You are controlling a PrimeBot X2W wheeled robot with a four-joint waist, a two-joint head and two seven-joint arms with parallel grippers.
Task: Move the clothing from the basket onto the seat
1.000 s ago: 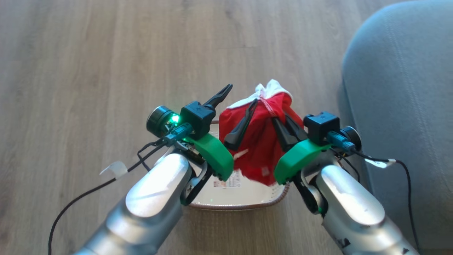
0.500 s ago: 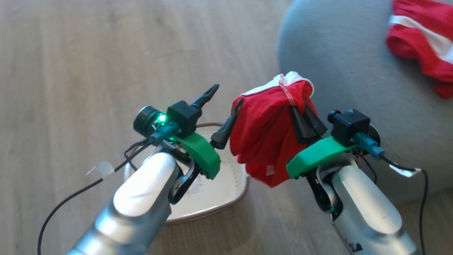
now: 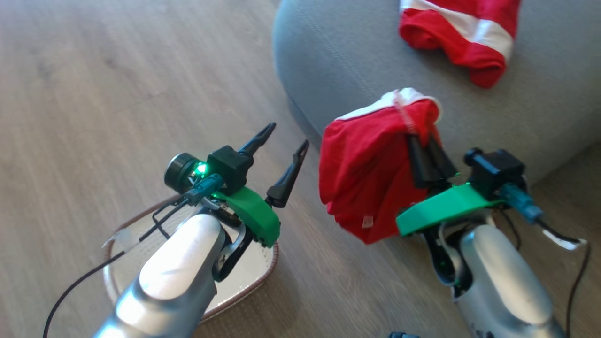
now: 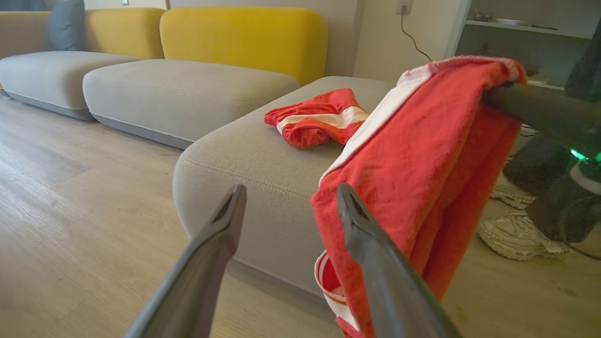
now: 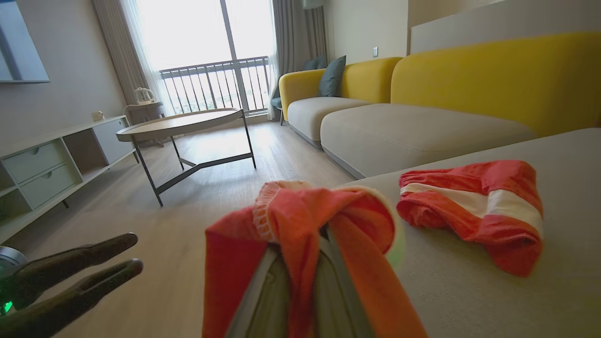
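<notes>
I find my right gripper (image 3: 425, 141) pinched on the clothing (image 3: 366, 169) at its bunched top; I judge it soft, light, limp. My left gripper (image 3: 288, 134) gapes empty.

Red garment (image 3: 366, 159) is up in the air, bunched, white edge on top, pinched at its upper fold by the right gripper (image 3: 425, 155), hanging just off the rounded edge of the grey seat (image 3: 338, 51). A second red garment (image 3: 462, 33), broad white stripe, lies crumpled on the seat. The cream, brown-rimmed basket (image 3: 256, 277) sits on the floor, apart from the seat.
</notes>
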